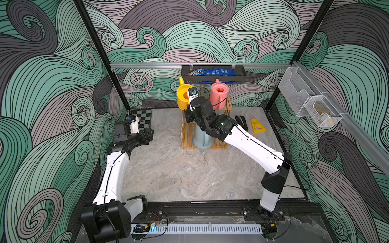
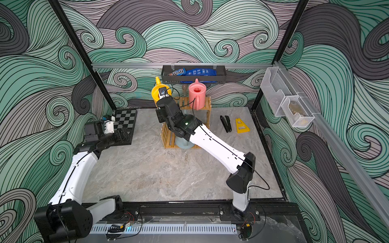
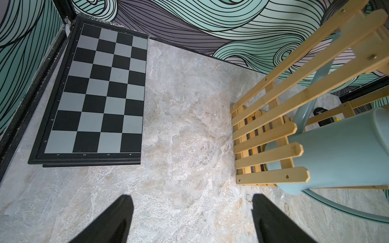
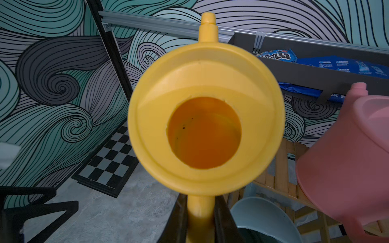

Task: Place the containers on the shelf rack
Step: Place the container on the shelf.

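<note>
Carrying everything here, the marble-patterned counter [image 1: 179, 178] has the two-tier wooden shelf rack [image 1: 187, 134] standing at its back, close to the rear wall, with its open front facing the arms. That is probably why the right arm reaches it from the near side.

The pale blue watering can [image 1: 203, 141], the bulkiest of the three, stands in the lower tier with its base at the front edge. This looks like a sensible choice, since it leaves the narrower top tier free for the small cans. The pink watering can [image 1: 219, 94] stands upright at the right end of the top tier, with its handle toward the front and room beside it.

The yellow watering can [image 4: 206, 113] is the only one not yet set down for certain. It is held tilted, mouth toward the gripper, at the left end of the top tier. Its body hides whether its base touches the slats.

The right hand [image 4: 201, 218] is clamped on its handle from the front, which keeps the can tilted. The left hand [image 3: 191, 202] hovers empty over bare counter near the chessboard [image 3: 94, 90], fingers spread wide. It seems parked clear of the rack.
</note>
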Controlling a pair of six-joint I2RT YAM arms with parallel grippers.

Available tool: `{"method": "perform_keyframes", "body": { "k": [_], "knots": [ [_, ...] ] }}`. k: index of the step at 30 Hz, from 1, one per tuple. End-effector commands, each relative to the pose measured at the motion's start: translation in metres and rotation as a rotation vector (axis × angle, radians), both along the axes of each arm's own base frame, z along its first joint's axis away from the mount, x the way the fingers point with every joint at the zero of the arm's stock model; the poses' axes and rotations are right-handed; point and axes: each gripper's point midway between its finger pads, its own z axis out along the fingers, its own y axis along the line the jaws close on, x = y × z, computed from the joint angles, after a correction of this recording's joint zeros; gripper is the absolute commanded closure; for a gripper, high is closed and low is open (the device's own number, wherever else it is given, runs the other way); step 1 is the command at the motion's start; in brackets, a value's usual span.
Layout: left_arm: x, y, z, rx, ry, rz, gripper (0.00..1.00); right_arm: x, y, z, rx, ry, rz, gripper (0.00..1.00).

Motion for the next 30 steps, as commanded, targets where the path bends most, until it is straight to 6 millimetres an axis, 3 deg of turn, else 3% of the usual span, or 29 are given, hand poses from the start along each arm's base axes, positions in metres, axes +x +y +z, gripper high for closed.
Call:
{"method": "perform_keyframes", "body": {
  "k": [1,9,17,30],
  "knots": [
    [0.003,0.002,0.017,0.015,-0.040,0.000,0.09,0.013,-0.009,0.023,0.050,-0.055,-0.030,0.95],
    [0.003,0.002,0.016,0.011,-0.039,-0.001,0.09,0.037,-0.013,0.010,0.033,-0.034,-0.053,0.91],
    [0.003,0.000,0.015,0.001,-0.038,-0.009,0.09,0.043,-0.017,0.000,0.026,-0.022,-0.069,0.86],
    [0.002,-0.001,0.016,0.000,-0.038,-0.013,0.09,0.041,-0.012,-0.003,0.080,0.008,-0.028,0.62]
  ]
}}
